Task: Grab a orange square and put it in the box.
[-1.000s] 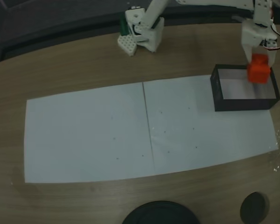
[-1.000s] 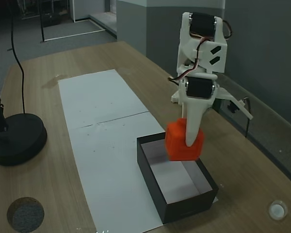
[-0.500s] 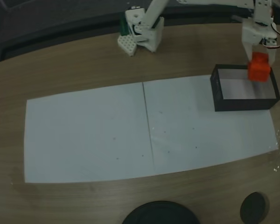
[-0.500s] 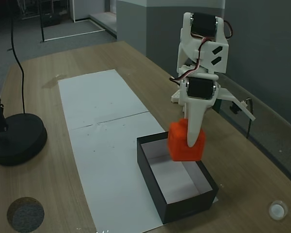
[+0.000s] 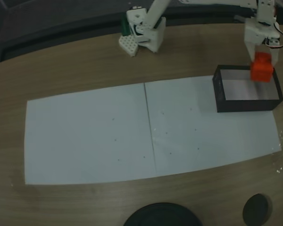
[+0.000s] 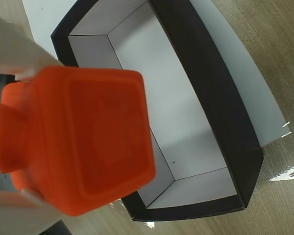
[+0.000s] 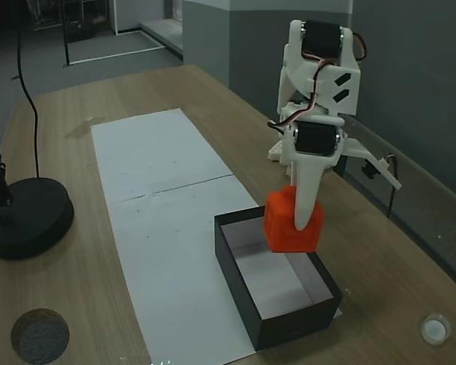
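Note:
The orange square [image 5: 262,68] is a small bright orange cube clamped between the white fingers of my gripper [image 5: 261,66]. It hangs over the far right part of the box [image 5: 245,104], a shallow black-walled box with a white inside. In another fixed view the orange square [image 7: 292,223] hovers just above the box [image 7: 239,285] at its end nearest the arm, with my gripper [image 7: 296,220] pointing down at a tilt. In the wrist view the orange square [image 6: 88,147] sits large in my gripper [image 6: 41,142], and the box [image 6: 210,93] lies open below it.
Two white paper sheets [image 5: 94,132] cover the middle of the wooden table, under the box. The arm's base [image 5: 142,30] stands at the back edge. A black round stand base [image 7: 26,217] and a small dark disc [image 7: 39,334] lie across the paper from the arm.
My gripper with the orange square has shifted slightly toward the box's far end near the arm. In the last half second it has barely moved.

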